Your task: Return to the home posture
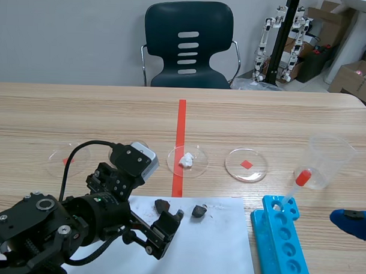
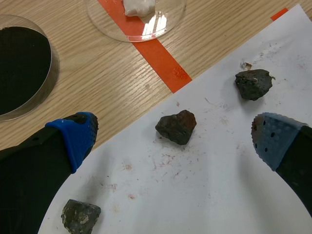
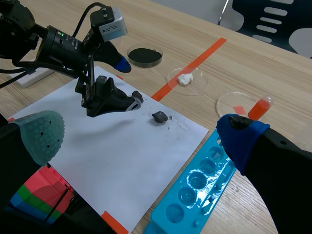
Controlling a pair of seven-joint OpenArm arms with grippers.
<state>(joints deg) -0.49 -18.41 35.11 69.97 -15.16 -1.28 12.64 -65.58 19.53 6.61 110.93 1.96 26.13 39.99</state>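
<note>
My left gripper (image 2: 173, 139) stands open low over a white paper sheet (image 2: 219, 185), with a dark reddish rock (image 2: 176, 126) lying between its fingers, untouched. A second dark rock (image 2: 253, 84) lies ahead of the gripper and a grey one (image 2: 80, 216) lies close under it. In the scene view the left arm (image 1: 78, 220) comes in low at the left, over the paper (image 1: 209, 246). My right gripper (image 3: 141, 136) is open and holds nothing, raised near the blue tube rack (image 3: 195, 190). Only one blue pad (image 1: 350, 221) of it shows at the scene's right edge.
A dish of black powder (image 2: 19, 68), a dish with a white lump (image 1: 187, 161) on the red tape and a dish with a red mark (image 1: 246, 165) stand in a row. A clear cup (image 1: 328, 161) stands by the rack and a red-capped tube (image 1: 299, 180) stands in the rack (image 1: 284, 243). A chair (image 1: 188, 47) is beyond the table.
</note>
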